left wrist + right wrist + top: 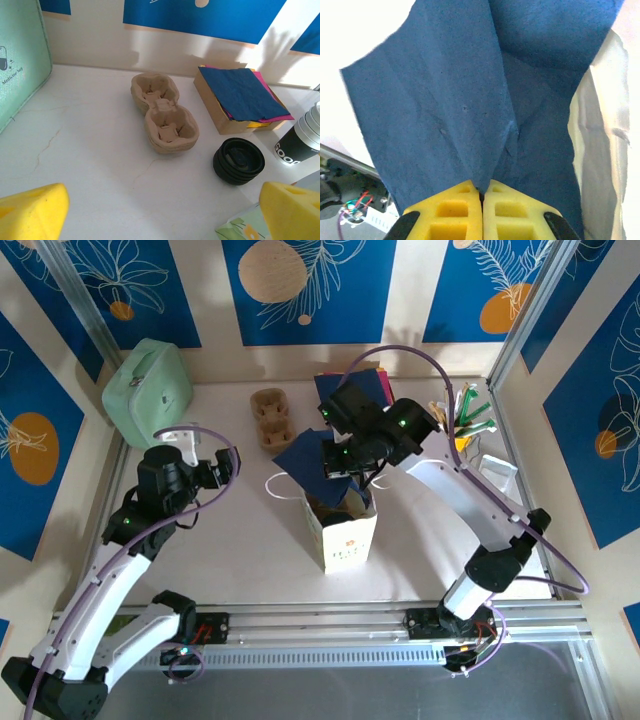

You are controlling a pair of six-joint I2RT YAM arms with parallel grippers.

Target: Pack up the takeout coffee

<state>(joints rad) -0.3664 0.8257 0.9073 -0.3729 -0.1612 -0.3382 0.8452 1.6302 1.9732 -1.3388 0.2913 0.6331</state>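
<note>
Right pincer [481, 192] clenched on blue napkin [455, 110], dangling it over paper bag [348, 540] mouth, likely as a cover. Takeout coffee presumably inside the bag beneath; cannot confirm. Left pincer [161, 214] released, idle above desk [90, 150], leaving the bag free.

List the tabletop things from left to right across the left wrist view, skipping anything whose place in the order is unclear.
Mint-green case → tan moulded-pulp cup carrier → stack of round black plastic lids → stack of black-and-white paper cups.

Left end effector [228, 466] agape, right one [482, 190] clamped.
</note>
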